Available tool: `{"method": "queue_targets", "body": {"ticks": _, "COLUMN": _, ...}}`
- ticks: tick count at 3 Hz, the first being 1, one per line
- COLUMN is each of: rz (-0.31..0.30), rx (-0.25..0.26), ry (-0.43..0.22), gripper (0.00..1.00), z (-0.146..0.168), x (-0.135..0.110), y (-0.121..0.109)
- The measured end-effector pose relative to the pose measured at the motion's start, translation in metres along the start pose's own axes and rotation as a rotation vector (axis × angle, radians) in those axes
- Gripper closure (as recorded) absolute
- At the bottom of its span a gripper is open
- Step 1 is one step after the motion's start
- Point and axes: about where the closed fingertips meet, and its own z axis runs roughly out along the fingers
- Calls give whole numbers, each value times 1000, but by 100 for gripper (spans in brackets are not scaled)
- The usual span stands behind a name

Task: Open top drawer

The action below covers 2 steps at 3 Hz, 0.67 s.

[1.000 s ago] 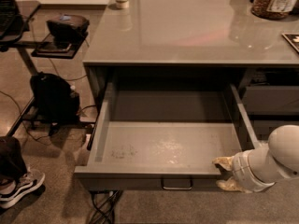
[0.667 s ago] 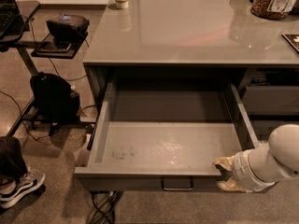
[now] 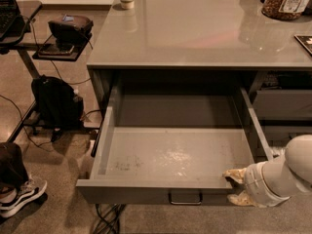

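Warm, rather dim light falls from above. The glossy grey countertop point(image 3: 204, 28) carries pale glare streaks and a pinkish reflection (strongest near its middle). The wide grey metal top drawer point(image 3: 131, 193) shows a bright sheen on its floor and deep shadow at the back. The pale gripper point(image 3: 235, 186), at its front right corner, is unevenly lit.
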Motion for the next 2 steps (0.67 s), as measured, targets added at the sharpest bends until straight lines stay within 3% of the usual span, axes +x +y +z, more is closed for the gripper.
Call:
{"method": "queue_targets", "body": {"ticks": 1, "rz": -17, "rx": -13, "ry": -21, "gripper": 100, "z": 2, "x": -3, "y": 14}}
{"method": "queue_targets", "body": {"ticks": 2, "rz": -18, "rx": -13, "ry": -21, "gripper": 100, "z": -1, "x": -3, "y": 14}}
